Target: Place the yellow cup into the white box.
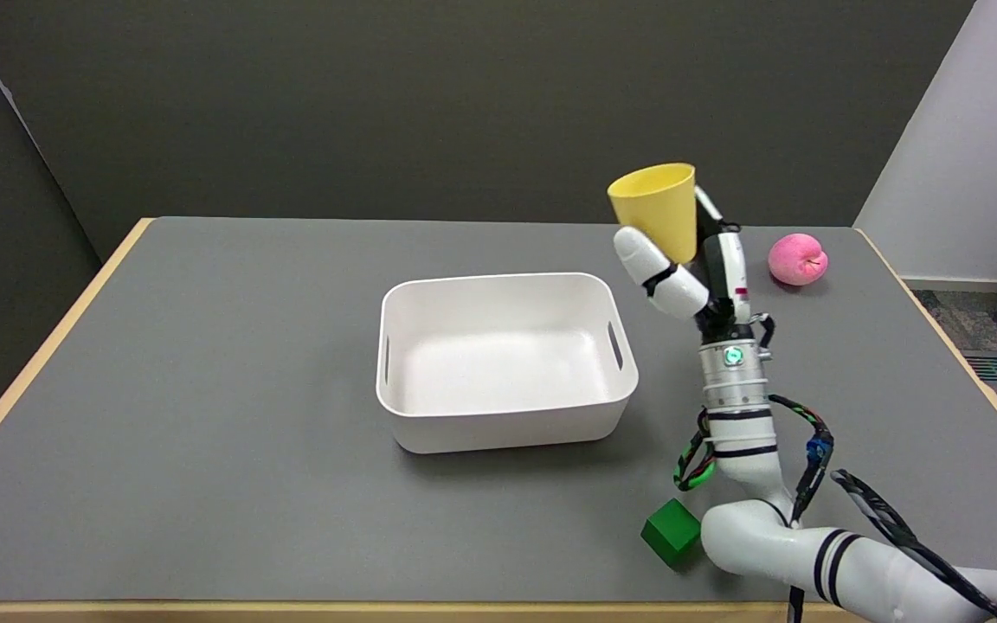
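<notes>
Step in hand: the carry; the smooth yellow tapered plastic cup (656, 208) is lifted off the grey matte table (204, 415) and is not yet over the white rounded-corner plastic box (503, 359).
Right hand: the black-and-white right hand (696, 279) holds the cup low on its wall, one white finger lying along the cup's near-left side, the fingers (650, 264) closed around its narrow base; how the far fingers sit is hidden by the cup.
Cup position: in the air, upright with its mouth up, above and to the right of the box's far right corner, apart from the rim.
Next move, as a judgement: the cup needs to travel left and towards the near side until it hangs over the box's open floor, then go down past the rim before the fingers loosen; the tall right wall with its slot handle looks like the thing to clear.
Cup: thin-walled, cone-like, wide mouth, glossless yellow; probably light and easy to tip if dropped from height.
Box: shallow tub, smooth white walls, flat bare floor, slot handles in the short sides.
Other things: a green hard-edged cube (670, 532) near the arm at the table's near edge; a pink rounded apple-like fruit (797, 258) at the far right, well apart from the box.
Table: flat grey top with a pale wood edge.
</notes>
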